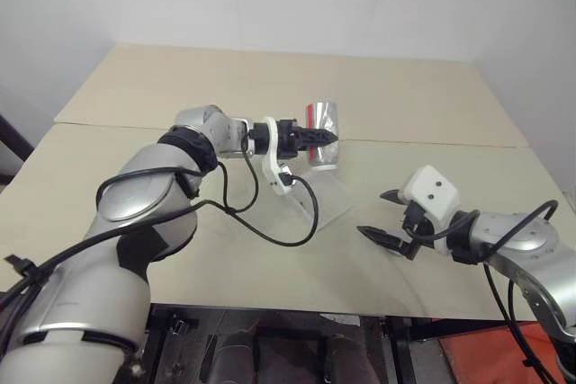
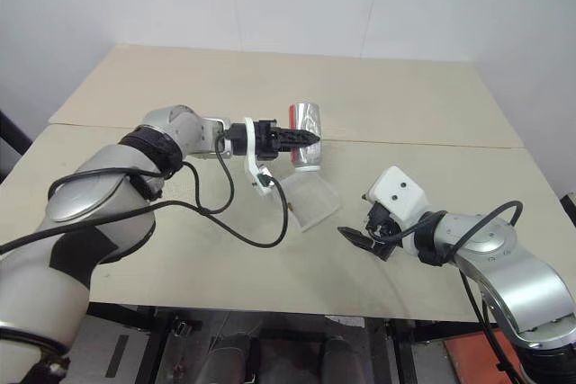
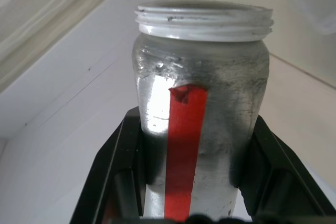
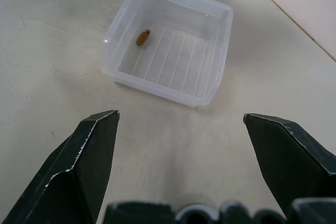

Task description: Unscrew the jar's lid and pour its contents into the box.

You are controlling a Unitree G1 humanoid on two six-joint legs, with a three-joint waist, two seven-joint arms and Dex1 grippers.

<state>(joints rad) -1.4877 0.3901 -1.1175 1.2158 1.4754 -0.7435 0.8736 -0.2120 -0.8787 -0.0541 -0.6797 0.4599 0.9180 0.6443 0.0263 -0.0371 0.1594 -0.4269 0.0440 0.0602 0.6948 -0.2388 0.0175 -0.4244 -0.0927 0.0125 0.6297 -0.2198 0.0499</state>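
The left gripper (image 1: pixel 315 139) is clamped on the jar (image 1: pixel 321 134), holding it up off the table (image 1: pixel 423 105) and tipped mouth-down over the box (image 2: pixel 308 200). In the left wrist view the black fingers (image 3: pixel 128 166) press either side of the silvery body, a red strip of tape (image 3: pixel 182 150) running along it between them. The threaded white neck is bare, so the lid is off.

The box sits on the table around the middle, a little toward the near edge, just this side of the seam (image 1: pixel 432 142) that crosses the tabletop. It is clear plastic with a ribbed floor. The right wrist view looks into it: one small brown piece (image 4: pixel 143 37) lies near a corner, possibly a nut or a bean, too small to name. The jar's open rim hangs above the box's far side.

Over on the right, the right gripper (image 1: pixel 385 218) hovers low over the table near the front edge, beside the box but apart from it. Its jaws stand wide, nothing between them, the two dark fingers (image 4: pixel 86 156) framing bare tabletop.
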